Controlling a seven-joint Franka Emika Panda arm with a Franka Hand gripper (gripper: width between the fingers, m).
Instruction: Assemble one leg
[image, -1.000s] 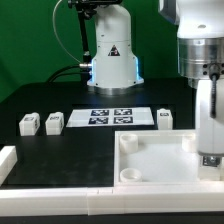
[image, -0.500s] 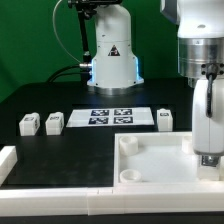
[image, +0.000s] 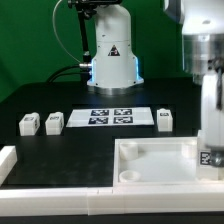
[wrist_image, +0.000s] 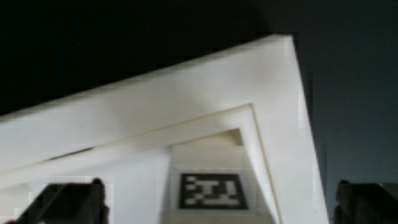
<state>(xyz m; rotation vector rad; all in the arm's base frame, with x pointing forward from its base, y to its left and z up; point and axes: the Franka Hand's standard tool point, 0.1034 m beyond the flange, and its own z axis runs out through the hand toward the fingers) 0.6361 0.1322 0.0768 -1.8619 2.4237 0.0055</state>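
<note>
Seemingly gripper (image: 209, 150) clasping leg (image: 209, 156), over tray corner (image: 185, 150)

the gripper (image: 210, 150) is cut off by the exterior view's right edge; jaw state unclear.

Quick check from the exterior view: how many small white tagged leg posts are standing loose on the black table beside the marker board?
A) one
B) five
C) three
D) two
C: two small white plastic leg posts stand at the exterior view's left of the thin flat white marker board, and one more stands at its right.
</note>
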